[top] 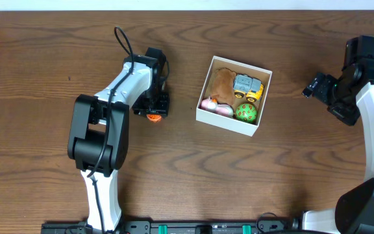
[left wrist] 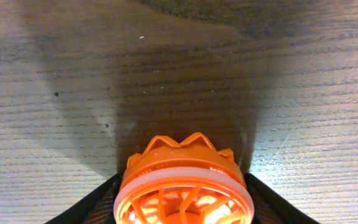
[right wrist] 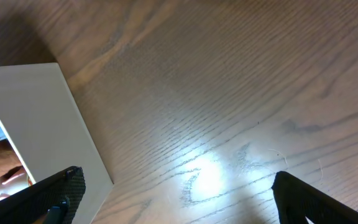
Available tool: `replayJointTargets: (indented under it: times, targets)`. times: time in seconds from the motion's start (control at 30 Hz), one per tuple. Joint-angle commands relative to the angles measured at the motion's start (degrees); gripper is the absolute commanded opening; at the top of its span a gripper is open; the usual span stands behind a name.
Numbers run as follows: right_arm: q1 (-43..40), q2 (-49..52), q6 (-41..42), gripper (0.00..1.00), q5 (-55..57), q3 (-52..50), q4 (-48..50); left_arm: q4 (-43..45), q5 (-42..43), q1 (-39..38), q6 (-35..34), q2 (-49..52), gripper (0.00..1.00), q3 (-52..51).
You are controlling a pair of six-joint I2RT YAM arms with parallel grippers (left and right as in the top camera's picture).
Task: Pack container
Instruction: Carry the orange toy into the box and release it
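Orange toy: round, ribbed, with a crown-like top. It fills the lower edge of the left wrist view and sits directly between the black fingers of the left gripper. Both fingers are closing on its flanks, but the gripper is not yet clamped on it. The toy's underside is at or just above the table; whether they are in contact cannot be told.

Right gripper: fingers spread wide with nothing between them, only bare wood grain below. In the overhead view it sits at the far right.

Container: square white box with low walls and an open top. It stands on the table to the right of the left gripper and to the left of the right gripper, between the two and touching neither. One white wall appears ahead and to the left of the right gripper's fingers.

Contents of the container, all well apart from both grippers:
- grey and yellow toy vehicle, in the corner nearest the right gripper;
- green dotted ball, just beside the vehicle;
- pink and white toy, on the side nearest the left gripper;
- brown soft-looking piece, beside the vehicle.
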Motion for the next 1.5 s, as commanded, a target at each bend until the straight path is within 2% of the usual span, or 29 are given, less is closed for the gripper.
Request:
replayJointTargets:
  times: [0.0, 0.13, 0.47, 0.63, 0.77, 0.97, 1.13, 1.4, 1.47]
  targets:
    - [-0.20, 0.07, 1.01, 0.99, 0.00, -0.07, -0.17, -0.68, -0.24, 0.17, 1.36, 1.68, 0.56, 0.28]
    - [-0.20, 0.07, 1.01, 0.99, 0.00, -0.07, -0.17, -4.46, -0.28, 0.20, 1.36, 0.81, 0.50, 3.15]
    - [-0.20, 0.07, 1.01, 0.99, 0.00, -0.07, -0.15, -13.27, -1.25, -0.87, 1.33, -9.92, 0.48, 13.70]
    - [-0.20, 0.07, 1.03, 0.99, 0.00, -0.07, -0.13, -11.82, 0.22, -6.14, 1.31, -18.18, 0.49, 14.93]
    - [-0.20, 0.07, 1.03, 0.99, 0.00, -0.07, -0.11, -8.11, 0.20, -13.22, 1.36, -21.00, 0.48, 14.93]
    - [-0.22, 0.07, 1.01, 0.99, 0.00, -0.07, -0.17, 2.60, 0.17, -21.64, 4.81, -17.49, 0.48, 13.29]
    - [-0.20, 0.07, 1.01, 0.99, 0.00, -0.07, -0.17, 9.20, 0.22, -24.13, 4.79, -10.47, 0.49, 13.22]
    - [-0.20, 0.07, 1.01, 0.99, -0.02, -0.07, -0.39, 12.13, 0.24, -25.22, 6.08, -2.36, 0.49, 13.25]
    - [-0.20, 0.07, 1.03, 0.99, 0.00, -0.07, -0.55, 12.57, 0.22, -25.22, 6.08, -2.14, 0.57, 13.25]
